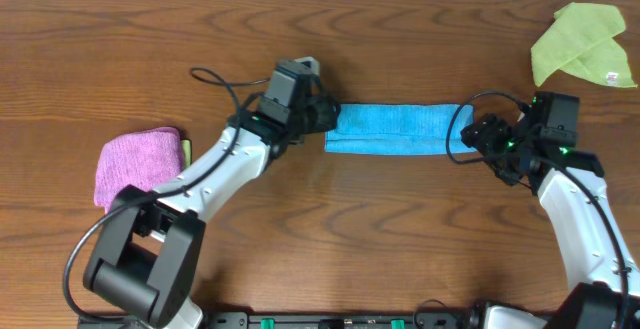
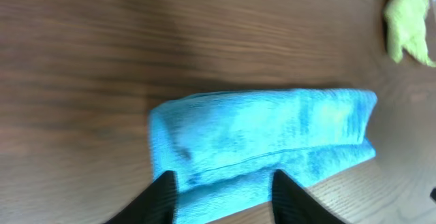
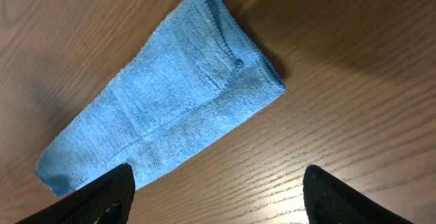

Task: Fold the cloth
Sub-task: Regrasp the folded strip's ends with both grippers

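1. A blue terry cloth (image 1: 390, 129) is seen at the centre of the overhead frame, laid out on the brown wood-grain bench (image 1: 400, 239) as a long narrow strip running left to right.
2. In both wrist views two layers are made out along one long edge. From this a first lengthwise fold is judged to be done.
3. The strip's two short ends are not yet brought together. At least one crosswise fold is judged to be left, so the task is put at roughly halfway.
4. The left fingers (image 2: 162, 195) are spread apart at the bottom of the left wrist frame. The near end of the blue strip is seen lying between them. No pinch is made, and whether the tips touch the fabric cannot be told.
5. The right fingers (image 3: 102, 197) are spread wide at the bottom corners of the right wrist frame. Only bare bench is seen between them, and nothing is held. The strip's end lies up and to the left, near but apart.
6. A crumpled pink cloth (image 1: 138, 164) is noted at centre left of the overhead frame and a lime-green cloth (image 1: 583, 44) at upper right, both well apart from the blue strip.
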You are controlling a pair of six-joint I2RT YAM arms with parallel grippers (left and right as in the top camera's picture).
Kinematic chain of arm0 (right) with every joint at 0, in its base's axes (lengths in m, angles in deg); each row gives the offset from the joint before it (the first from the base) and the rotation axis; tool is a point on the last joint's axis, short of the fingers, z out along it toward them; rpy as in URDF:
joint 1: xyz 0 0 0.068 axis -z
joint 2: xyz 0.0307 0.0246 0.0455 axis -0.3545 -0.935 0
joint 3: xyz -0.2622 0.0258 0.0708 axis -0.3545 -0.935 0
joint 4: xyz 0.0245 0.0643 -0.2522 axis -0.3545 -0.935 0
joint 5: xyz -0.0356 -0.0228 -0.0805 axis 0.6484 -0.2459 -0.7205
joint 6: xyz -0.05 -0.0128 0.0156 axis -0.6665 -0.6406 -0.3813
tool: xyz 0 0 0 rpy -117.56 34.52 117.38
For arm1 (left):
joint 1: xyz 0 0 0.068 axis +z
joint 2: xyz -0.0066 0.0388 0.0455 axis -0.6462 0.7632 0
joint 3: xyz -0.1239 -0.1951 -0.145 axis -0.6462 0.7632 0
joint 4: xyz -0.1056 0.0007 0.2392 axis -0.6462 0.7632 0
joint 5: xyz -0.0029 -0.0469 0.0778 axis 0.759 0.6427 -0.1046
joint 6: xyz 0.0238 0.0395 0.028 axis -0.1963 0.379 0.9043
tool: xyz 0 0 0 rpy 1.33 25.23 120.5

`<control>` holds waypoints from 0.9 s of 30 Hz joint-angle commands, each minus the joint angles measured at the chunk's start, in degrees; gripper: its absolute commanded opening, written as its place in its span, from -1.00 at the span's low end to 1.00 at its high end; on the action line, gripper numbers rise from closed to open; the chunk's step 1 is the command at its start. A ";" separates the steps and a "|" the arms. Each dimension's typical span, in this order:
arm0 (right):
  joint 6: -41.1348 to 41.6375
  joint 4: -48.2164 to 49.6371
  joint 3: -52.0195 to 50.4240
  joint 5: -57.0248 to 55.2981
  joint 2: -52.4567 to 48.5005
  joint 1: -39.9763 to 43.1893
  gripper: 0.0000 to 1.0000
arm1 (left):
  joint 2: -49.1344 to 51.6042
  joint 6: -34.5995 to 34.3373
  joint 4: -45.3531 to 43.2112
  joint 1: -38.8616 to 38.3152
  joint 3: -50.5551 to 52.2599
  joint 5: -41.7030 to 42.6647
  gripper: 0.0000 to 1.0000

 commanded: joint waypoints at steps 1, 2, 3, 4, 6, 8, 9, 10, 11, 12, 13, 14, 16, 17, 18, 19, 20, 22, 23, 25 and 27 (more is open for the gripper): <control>2.25 -0.28 0.76 -0.74 0.66 0.46 0.59 | -0.37 0.66 -1.22 -1.97 -1.31 -4.02 -0.39; 2.25 -0.28 0.76 -0.74 0.66 0.44 0.60 | -0.37 0.66 -1.75 -2.38 -1.31 -4.85 -0.53; 2.25 -0.28 0.79 -0.68 0.66 0.44 0.60 | -0.31 0.66 -2.45 -2.69 -1.31 -5.44 -0.65; 2.25 -0.31 0.76 -0.55 0.66 0.44 0.60 | -0.02 0.55 -3.39 -2.86 -1.31 -5.95 -0.77; 2.71 -0.66 0.79 -0.55 0.66 0.46 0.61 | 0.85 -0.68 -5.03 -3.06 -1.31 -6.86 -0.89; 3.28 -0.92 0.76 -0.55 0.66 0.44 0.62 | 2.45 -2.49 -6.29 -3.06 -1.31 -6.86 -0.89; 3.56 -1.09 0.76 -0.55 0.66 0.44 0.62 | 3.45 -3.52 -6.91 -3.06 -1.33 -6.62 -0.89; 3.76 -1.09 0.76 -0.55 0.66 0.44 0.63 | 4.44 -4.31 -7.39 -3.06 -1.44 -6.23 -0.89; 3.85 -1.09 0.76 -0.55 0.66 0.44 0.63 | 5.53 -4.85 -7.69 -3.06 -1.75 -5.97 -0.88; 4.00 -1.11 0.76 -0.57 0.66 0.44 0.63 | 6.45 -4.98 -7.72 -3.08 -2.19 -5.73 -0.89; 4.00 -1.09 0.76 -0.59 0.66 0.44 0.64 | 7.43 -4.94 -7.67 -3.08 -2.84 -5.29 -0.89; 4.31 -1.09 0.74 -0.66 0.63 0.46 0.64 | 8.28 -4.92 -7.65 -3.08 -3.48 -4.96 -0.89; 5.29 -1.09 0.61 -1.16 0.59 0.44 0.65 | 9.90 -4.90 -7.58 -3.06 -4.98 -4.98 -0.89; 5.70 -1.09 0.59 -1.44 0.52 0.44 0.66 | 10.58 -4.90 -7.37 -3.06 -5.73 -4.98 -0.89; 6.10 -1.07 0.55 -1.84 0.42 0.44 0.67 | 11.37 -4.87 -6.95 -3.06 -6.64 -4.96 -0.89; 6.10 -1.03 0.44 -2.08 0.22 0.44 0.67 | 12.22 -4.87 -6.45 -3.06 -7.63 -4.94 -0.89; 6.08 -0.92 0.31 -2.05 -0.04 0.44 0.68 | 13.07 -4.87 -6.03 -3.06 -8.44 -4.94 -0.89; 6.08 -0.90 0.22 -2.05 -0.90 0.44 0.68 | 14.51 -4.87 -5.70 -3.06 -9.46 -4.94 -0.89; 6.23 -0.79 0.22 -2.05 -1.51 0.46 0.68 | 15.19 -4.90 -5.53 -3.06 -9.70 -4.92 -0.89; 6.82 -0.39 0.22 -2.01 -3.08 0.44 0.68 | 16.13 -4.90 -5.05 -3.08 -9.81 -4.52 -0.89; 7.54 -0.17 0.22 -2.01 -4.15 0.46 0.68 | 16.44 -4.90 -3.96 -3.08 -9.81 -4.55 -0.89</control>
